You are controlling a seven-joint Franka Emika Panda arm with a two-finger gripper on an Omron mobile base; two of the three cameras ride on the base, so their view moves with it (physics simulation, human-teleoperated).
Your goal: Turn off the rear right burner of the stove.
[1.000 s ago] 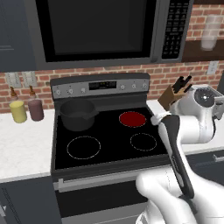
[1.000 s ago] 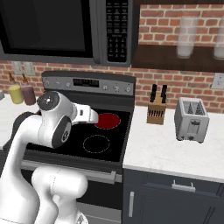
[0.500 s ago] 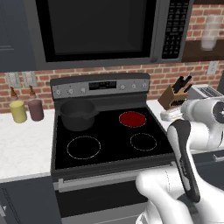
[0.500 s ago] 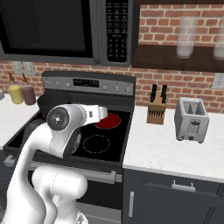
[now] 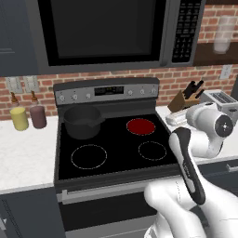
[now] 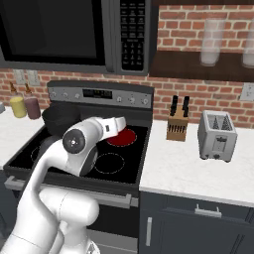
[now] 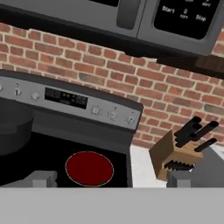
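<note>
The flat round rear right burner (image 5: 141,126) glows solid red on the stove's (image 5: 116,160) glossy black glass. The claw (image 7: 109,180), fingers spread wide, hangs above the stove's right edge.

Open air lies between the glowing rear right burner (image 5: 141,126) and the back panel knobs (image 7: 112,115). A dark pot (image 5: 82,121) blocks the left; the knife block (image 6: 177,127) stands right, off the glass

- Flat, even light is filling the kitchen, casting only faint shadows.
- The rear right burner (image 5: 141,126) is glowing red.
- Everything is looking soft and slightly blurred, without glare.
</note>
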